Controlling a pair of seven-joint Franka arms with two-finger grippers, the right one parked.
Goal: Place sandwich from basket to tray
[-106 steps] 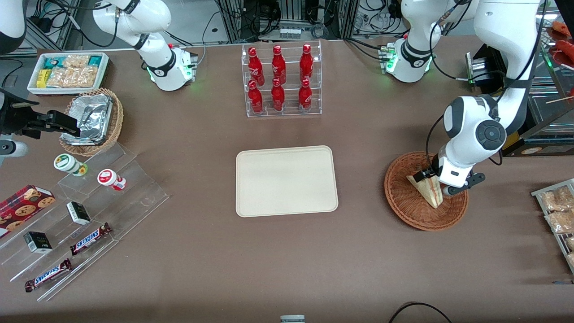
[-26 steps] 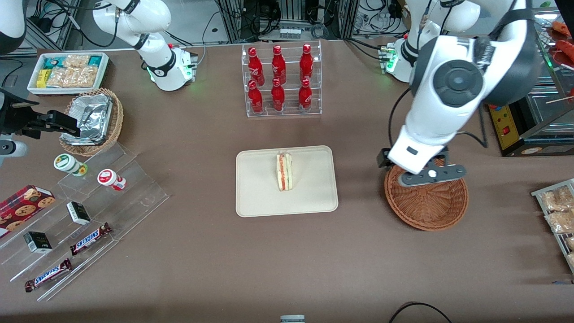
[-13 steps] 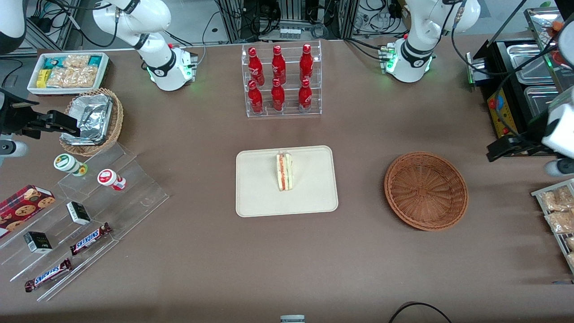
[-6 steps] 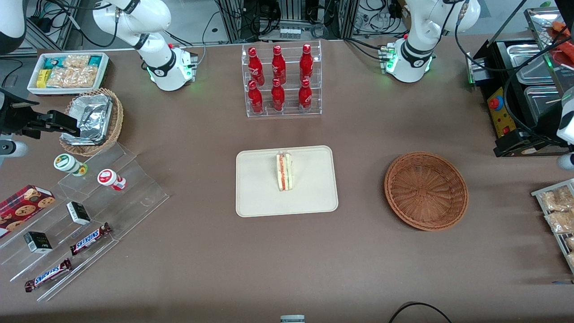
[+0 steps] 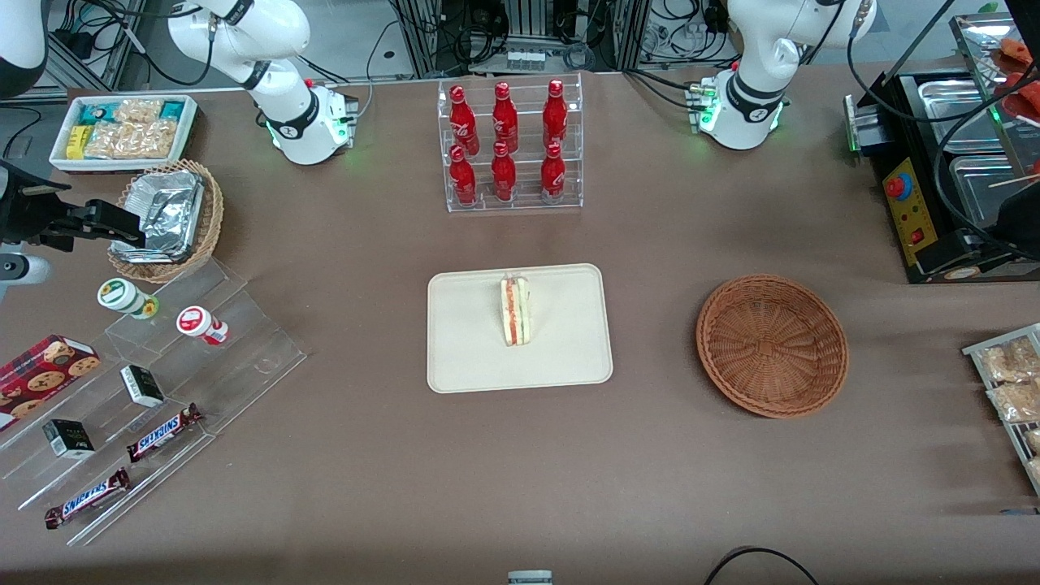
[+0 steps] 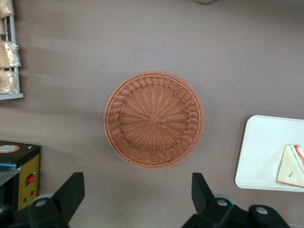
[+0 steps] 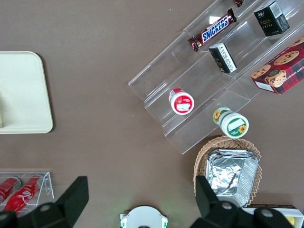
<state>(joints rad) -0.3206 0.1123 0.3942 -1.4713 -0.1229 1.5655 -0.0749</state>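
Observation:
The sandwich (image 5: 515, 311) stands on edge in the middle of the cream tray (image 5: 471, 357), its red and green filling facing up. The reddish-brown wicker basket (image 5: 772, 345) sits empty, beside the tray toward the working arm's end. In the left wrist view my gripper (image 6: 137, 195) hangs high above the table near the basket (image 6: 153, 118), open with nothing between its black fingers (image 6: 71, 190). That view also catches the tray (image 6: 261, 152) and the sandwich (image 6: 290, 165). The gripper itself is at the right side of the front view.
A clear rack of red bottles (image 5: 510, 146) stands farther from the camera than the tray. A black control box (image 5: 918, 211) and snack packets (image 5: 1011, 382) lie at the working arm's end. Foil-container basket (image 5: 166, 219), white snack bin (image 5: 122, 130) and acrylic steps (image 5: 162, 382) fill the parked arm's end.
The sandwich went from the basket to the tray and was let go. Since then the arm has risen and drawn back toward its own end.

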